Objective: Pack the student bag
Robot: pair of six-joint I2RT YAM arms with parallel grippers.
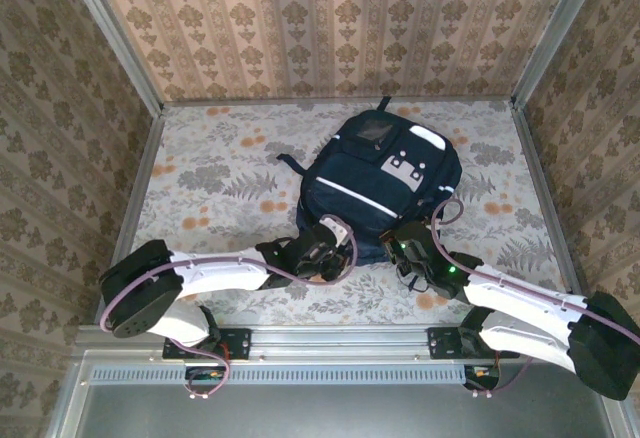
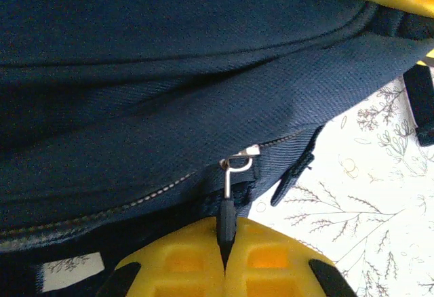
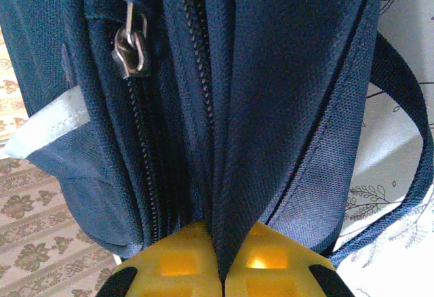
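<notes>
Booth w/ damask-pattern wallpaper walls [image 1: 330, 18] round a table under pale floral cloth [image 1: 200, 178]. Mid-table, toward far side: large navy-blue fabric student bag [image 1: 375, 193], front face up, w/ white reflective stripe [image 1: 350, 195] and grey-white buckle patch [image 1: 405, 170] on top. At near-left edge of bag: left gripper [image 2: 226, 246], yellow pads pressed together on dark zip pull tab [image 2: 226, 219] hung from small metal loop [image 2: 235, 167], zip seam trailing off leftward. At near-right edge: right gripper [image 3: 221, 260], nearly closed, pinching a fold of the navy fabric just beside a black zip track [image 3: 196, 73]. Silver slider [image 3: 132, 53] on neighbouring zip untouched; dark strap [image 3: 407, 121] looping off to the right over the cloth. Step in hand, prob.: working a zip, w/ right side anchoring fabric and left set to haul the pull. Cannot tell whether opening or closing. Next move calls for steady pull along the zip line, not away from it; counter-tension from right grip to stop bunching at the slider; care re tab slipping out from between pads.
</notes>
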